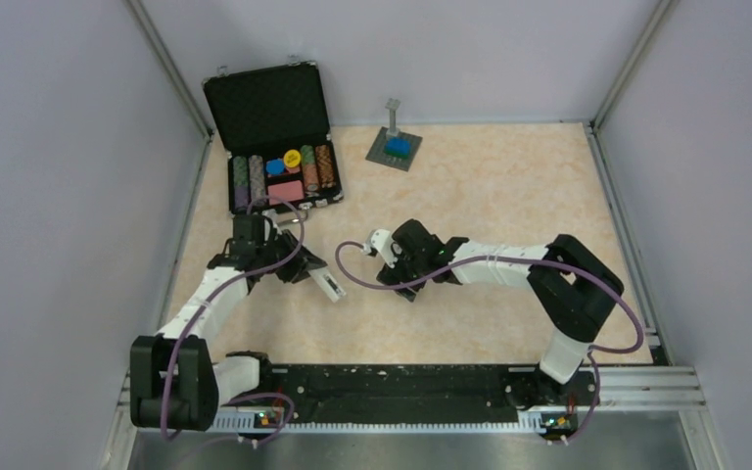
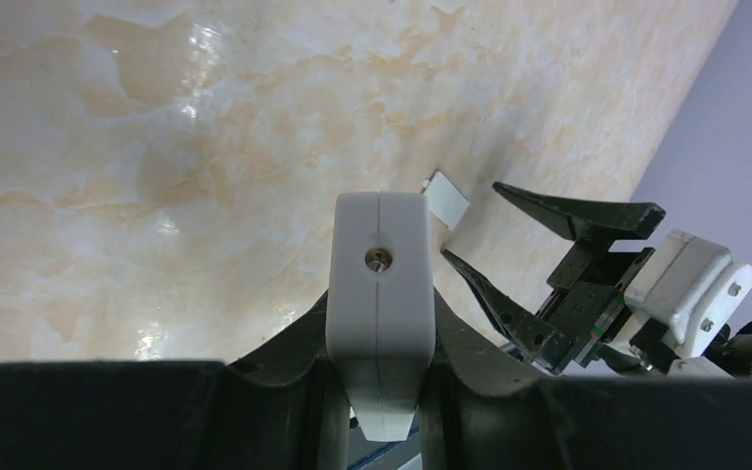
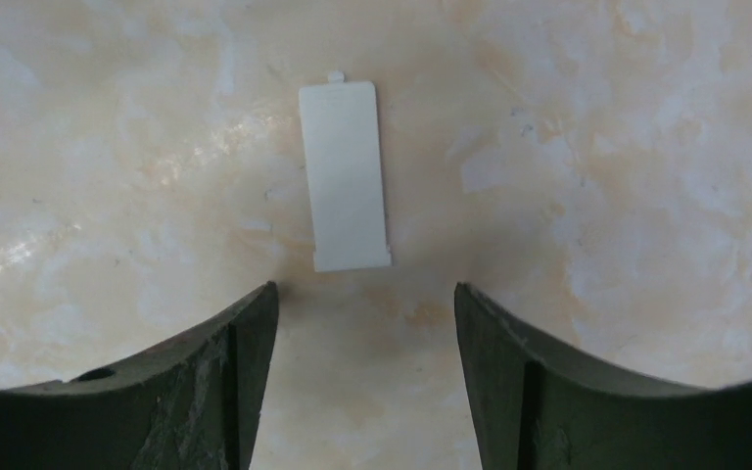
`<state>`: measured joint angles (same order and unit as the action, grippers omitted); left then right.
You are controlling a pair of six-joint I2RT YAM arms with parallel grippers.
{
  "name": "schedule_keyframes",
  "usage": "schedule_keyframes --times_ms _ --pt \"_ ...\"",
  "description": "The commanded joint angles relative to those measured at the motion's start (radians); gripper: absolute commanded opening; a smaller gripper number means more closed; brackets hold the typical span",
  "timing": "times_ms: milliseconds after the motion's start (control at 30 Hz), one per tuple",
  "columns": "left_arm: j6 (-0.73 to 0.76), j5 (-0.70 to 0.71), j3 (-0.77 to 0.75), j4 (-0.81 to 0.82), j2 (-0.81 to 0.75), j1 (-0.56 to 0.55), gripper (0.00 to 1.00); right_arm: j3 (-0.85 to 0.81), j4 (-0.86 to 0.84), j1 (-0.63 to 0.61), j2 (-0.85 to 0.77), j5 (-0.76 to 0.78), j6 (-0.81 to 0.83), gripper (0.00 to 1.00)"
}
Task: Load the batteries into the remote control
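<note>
The left gripper point(image 2: 380, 328) pinches the slim white plastic remote control point(image 2: 380, 279), seen end-on by its wrist camera, left of centre over the marbled beige surface point(image 3: 597, 147). The right gripper point(image 3: 364, 291) hangs spread just short of a small white rectangular cover plate point(image 3: 346, 176) lying flat. Only the top view shows the open black case of coloured chips point(image 1: 279, 147) at the rear left.

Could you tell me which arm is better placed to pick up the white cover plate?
Right: the right gripper is open, aimed at the cover plate; the left gripper is shut on the remote control.
</note>
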<state>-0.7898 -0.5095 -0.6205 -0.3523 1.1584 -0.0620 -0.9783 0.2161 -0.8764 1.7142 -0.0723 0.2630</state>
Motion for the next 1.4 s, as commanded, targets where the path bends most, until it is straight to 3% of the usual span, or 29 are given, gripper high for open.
schedule_keyframes --times_ms 0,133,333,467,867,1133,1367 --pt "0.016 -0.039 0.019 0.013 -0.002 0.045 0.00 -0.048 -0.050 -0.007 0.050 0.005 0.045 0.65" --pt "0.023 -0.058 0.024 0.016 0.010 0.056 0.00 -0.076 -0.036 -0.006 0.097 0.039 0.022 0.58" --pt "0.026 -0.071 0.028 0.018 0.014 0.082 0.00 -0.145 0.061 0.003 0.172 -0.002 -0.018 0.34" --pt "0.026 -0.080 0.029 0.018 0.012 0.085 0.00 -0.158 0.107 0.004 0.187 -0.014 -0.035 0.32" --pt "0.015 -0.091 0.048 0.031 0.001 0.087 0.00 -0.276 0.294 0.013 0.193 0.024 -0.254 0.34" --pt "0.011 -0.096 0.050 0.041 0.009 0.088 0.00 -0.269 0.293 0.012 0.127 0.051 -0.309 0.64" --pt "0.014 -0.090 0.047 0.037 0.006 0.087 0.00 -0.292 0.311 0.012 0.167 0.029 -0.201 0.63"
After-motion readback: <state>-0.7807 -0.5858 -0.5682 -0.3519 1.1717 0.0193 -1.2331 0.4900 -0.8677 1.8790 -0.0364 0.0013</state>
